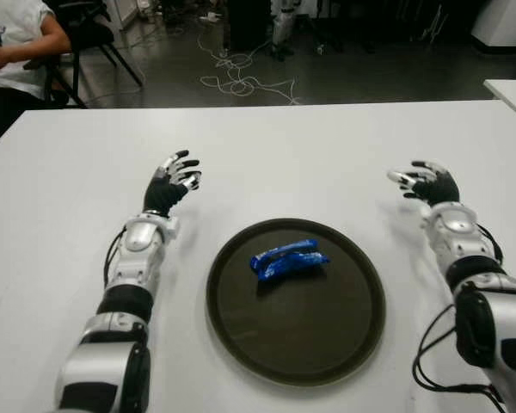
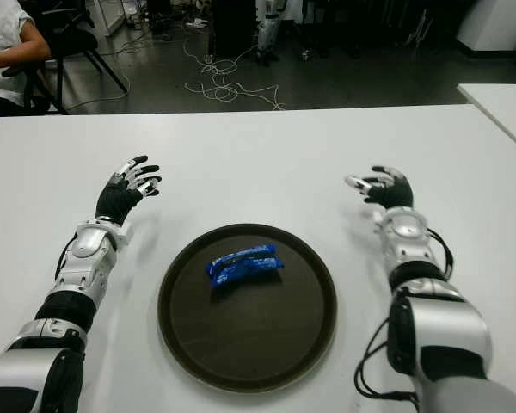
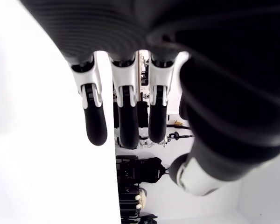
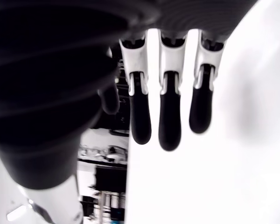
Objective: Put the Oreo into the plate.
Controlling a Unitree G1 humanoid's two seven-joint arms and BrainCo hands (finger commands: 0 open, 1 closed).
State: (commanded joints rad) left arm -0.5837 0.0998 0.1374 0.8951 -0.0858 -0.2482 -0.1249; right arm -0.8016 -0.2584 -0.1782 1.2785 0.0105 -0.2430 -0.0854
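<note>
— Oreo (image 1: 288, 258) held by either hand?
— No. Left hand (image 1: 174, 180) and right hand (image 1: 425, 181) both show loose, empty fingers above the white surface (image 1: 327, 155). The blue pack lies in the dark plate (image 1: 344, 335) between them.
— And the room?
— Cables (image 1: 241, 82) on the floor; a seated person (image 1: 13, 43) at far left.

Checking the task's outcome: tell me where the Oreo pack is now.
In the eye views the blue Oreo pack lies inside the dark round plate, slightly toward its far side, between the open left hand and open right hand.
</note>
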